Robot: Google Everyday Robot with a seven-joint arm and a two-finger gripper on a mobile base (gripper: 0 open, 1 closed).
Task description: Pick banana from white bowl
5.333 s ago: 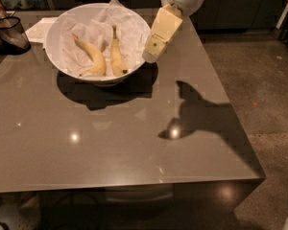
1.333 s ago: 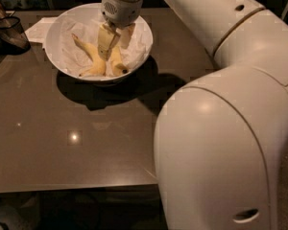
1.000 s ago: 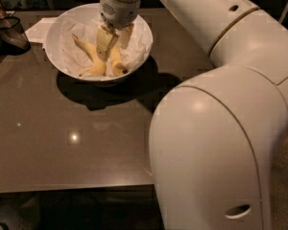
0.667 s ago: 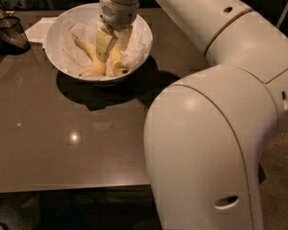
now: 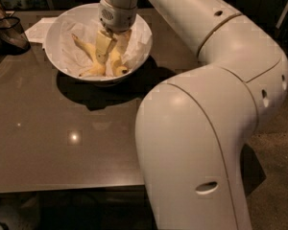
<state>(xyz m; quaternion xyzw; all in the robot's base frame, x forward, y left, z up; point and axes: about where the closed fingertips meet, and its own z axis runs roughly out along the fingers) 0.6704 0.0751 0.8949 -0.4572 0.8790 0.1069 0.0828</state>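
1. The banana (image 5: pixel 89 56) lies on crumpled paper (image 5: pixel 134 37) at the bottom of the white bowl (image 5: pixel 55 63), just beside and below the gripper (image 5: pixel 103 49). A second yellow piece (image 5: pixel 119 67) lies close on the gripper's other side.
2. The gripper is down inside the bowl with its tip at the fruit. It is partly open, not yet closed on the banana.
3. By my reading the reach is done and the grasp is not yet made. Nothing is raised, so securing the banana and lifting it over the rim remain.
4. The bowl stands on the worktop (image 5: pixel 48 128). A dark glass vessel (image 5: pixel 7 30) sits well away from the gripper.
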